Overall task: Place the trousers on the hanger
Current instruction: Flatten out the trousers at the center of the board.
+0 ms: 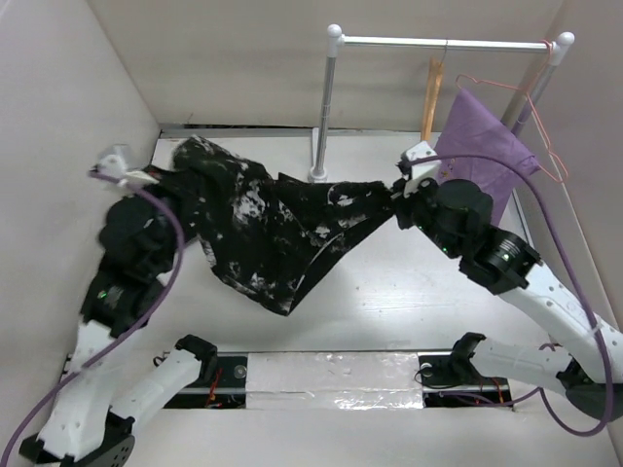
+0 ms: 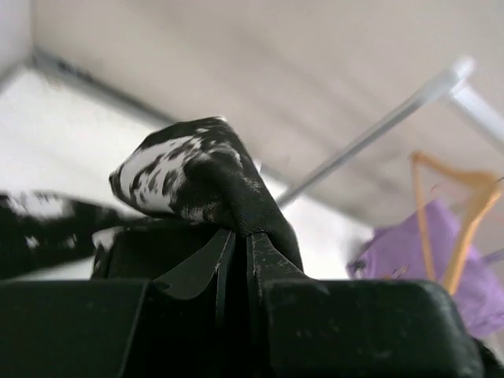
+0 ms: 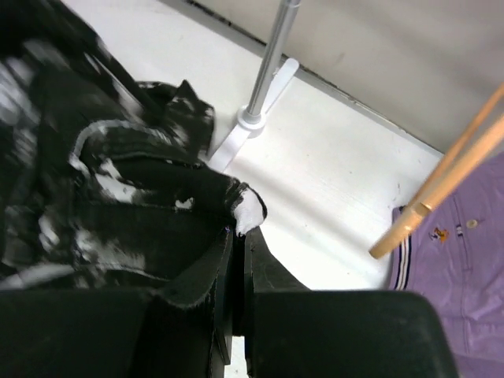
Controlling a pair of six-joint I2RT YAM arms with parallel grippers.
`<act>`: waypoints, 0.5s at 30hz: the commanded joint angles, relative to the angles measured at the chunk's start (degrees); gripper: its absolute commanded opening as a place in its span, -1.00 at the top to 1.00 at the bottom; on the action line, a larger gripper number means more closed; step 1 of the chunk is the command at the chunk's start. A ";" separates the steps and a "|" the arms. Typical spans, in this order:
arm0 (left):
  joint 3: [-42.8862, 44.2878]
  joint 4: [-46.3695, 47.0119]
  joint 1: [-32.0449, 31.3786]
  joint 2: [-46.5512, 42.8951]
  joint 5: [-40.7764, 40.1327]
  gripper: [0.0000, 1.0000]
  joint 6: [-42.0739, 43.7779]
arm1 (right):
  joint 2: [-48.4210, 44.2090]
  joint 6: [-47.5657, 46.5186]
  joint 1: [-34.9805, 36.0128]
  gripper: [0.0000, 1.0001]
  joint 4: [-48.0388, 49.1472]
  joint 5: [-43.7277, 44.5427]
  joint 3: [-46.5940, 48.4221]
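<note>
Trousers (image 1: 273,233) hang stretched in the air between the two arms, over the left and middle of the table (image 1: 409,302). Their middle sags in a loose fold toward the near edge; whether that fold touches the table cannot be told.

The left end effector (image 1: 167,173) holds one end of the trousers at the far left. In the left wrist view its fingers are pressed together on the cloth, which bulges up in a speckled knob just above the tips. The right end effector (image 1: 394,195) holds the other end. In the right wrist view its fingers are clamped tight on an edge of the cloth, with a small white patch just at the tips.

The hanger (image 1: 429,97) hangs from the rail (image 1: 438,43) near its middle, past the right end effector and apart from the trousers. Just beside it to the right hangs a purple cloth (image 1: 482,146), with a pink wire hanger (image 1: 531,107) above it near the rail's right end. The rail's left post (image 1: 324,107) stands on the table right behind the trousers' far edge.
</note>
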 commanded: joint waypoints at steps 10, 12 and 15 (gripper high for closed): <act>-3.66 -8.12 0.36 3.17 17.41 0.49 6.69 | -7.63 3.84 -18.65 1.00 4.75 2.51 -16.69; -10.42 -3.63 -2.61 4.85 21.75 0.36 5.02 | -6.67 3.58 -22.27 1.00 5.45 1.98 -17.05; -17.55 3.67 -6.14 10.03 25.50 0.13 2.38 | -4.30 3.31 -28.43 1.00 6.68 0.84 -17.76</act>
